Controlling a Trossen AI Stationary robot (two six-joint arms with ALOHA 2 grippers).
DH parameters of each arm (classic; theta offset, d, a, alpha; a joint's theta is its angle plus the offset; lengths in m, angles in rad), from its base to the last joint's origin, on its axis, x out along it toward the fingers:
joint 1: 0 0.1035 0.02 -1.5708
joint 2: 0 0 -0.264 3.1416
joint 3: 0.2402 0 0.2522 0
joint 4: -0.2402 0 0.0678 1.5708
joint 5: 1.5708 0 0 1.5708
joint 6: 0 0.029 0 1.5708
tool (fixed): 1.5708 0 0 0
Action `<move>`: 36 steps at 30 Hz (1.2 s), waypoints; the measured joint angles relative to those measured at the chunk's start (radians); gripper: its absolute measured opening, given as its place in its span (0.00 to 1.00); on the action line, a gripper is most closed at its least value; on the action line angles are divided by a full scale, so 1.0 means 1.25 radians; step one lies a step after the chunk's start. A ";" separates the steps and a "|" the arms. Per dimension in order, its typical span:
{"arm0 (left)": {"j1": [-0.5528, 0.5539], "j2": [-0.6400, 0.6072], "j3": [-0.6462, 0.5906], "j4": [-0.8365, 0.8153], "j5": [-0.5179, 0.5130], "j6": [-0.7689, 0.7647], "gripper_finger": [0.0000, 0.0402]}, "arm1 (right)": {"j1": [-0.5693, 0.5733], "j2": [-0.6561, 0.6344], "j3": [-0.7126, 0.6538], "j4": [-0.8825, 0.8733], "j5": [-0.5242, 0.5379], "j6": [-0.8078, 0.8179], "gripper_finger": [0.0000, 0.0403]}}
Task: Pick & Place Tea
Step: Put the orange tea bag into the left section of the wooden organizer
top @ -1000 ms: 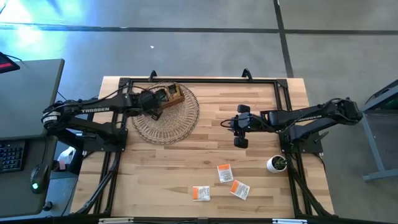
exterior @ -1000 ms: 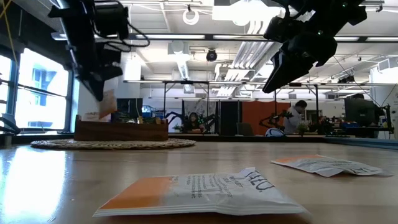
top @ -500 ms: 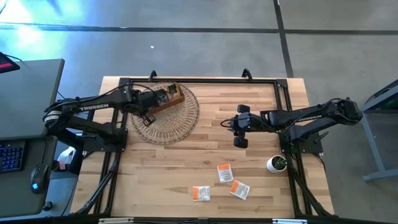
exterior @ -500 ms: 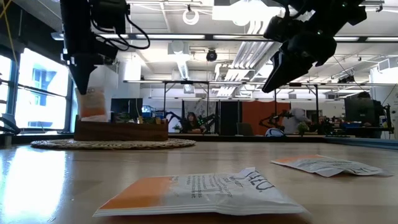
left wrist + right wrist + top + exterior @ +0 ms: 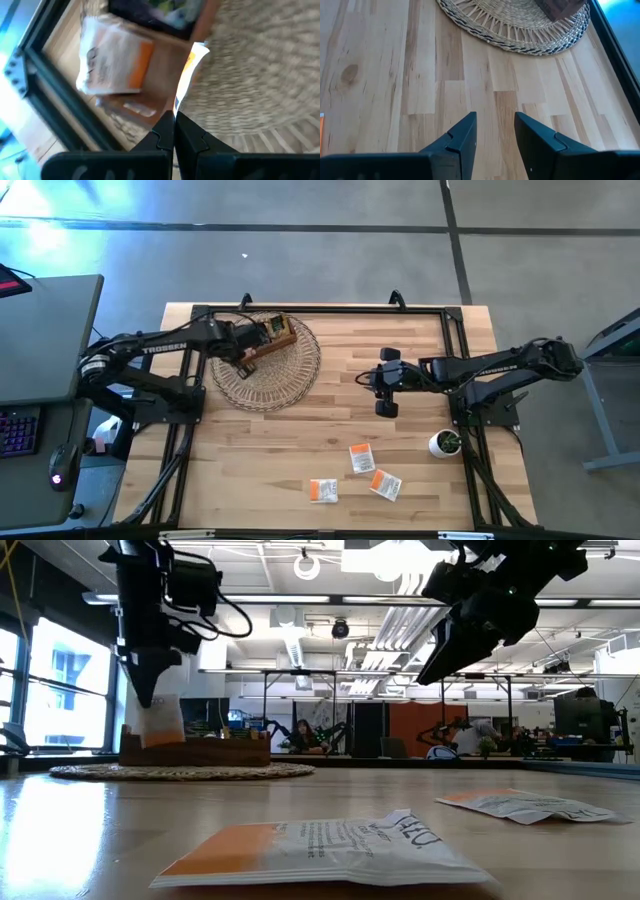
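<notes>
Wooden box [image 5: 272, 332] sits at upper left of the high view, on a round woven mat [image 5: 266, 361]. In the left wrist view one white-and-orange sachet [image 5: 114, 61] already lies in a box compartment; dark items [image 5: 162, 12] fill the compartment beside it, too blurred to name. Left gripper [image 5: 243, 354] is over the box's near end, jaws closed on the edge of another white-orange sachet [image 5: 188, 70], which hangs edge-on just above the box; in the low view that sachet shows below the left gripper [image 5: 147, 690], at box level.

Right gripper [image 5: 384, 383] hovers mid-surface, right of the mat, jaws apart, nothing between them.

Light wood plank surface [image 5: 260, 460]. Three more sachets lie loose at lower centre-right of the high view: one [image 5: 323, 491], one [image 5: 361, 458], one [image 5: 385, 484], near each other. Small white pot with plant [image 5: 445, 444] at right edge, just below the right arm.

Room: grey floor, desk with keyboard at far left; low view shows ceiling lights, windows at left, people seated far back.
</notes>
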 joint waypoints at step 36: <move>0.000 0.170 0.117 -0.118 -0.076 0.008 0.00 | -0.002 0.000 0.000 0.002 -0.003 0.002 0.32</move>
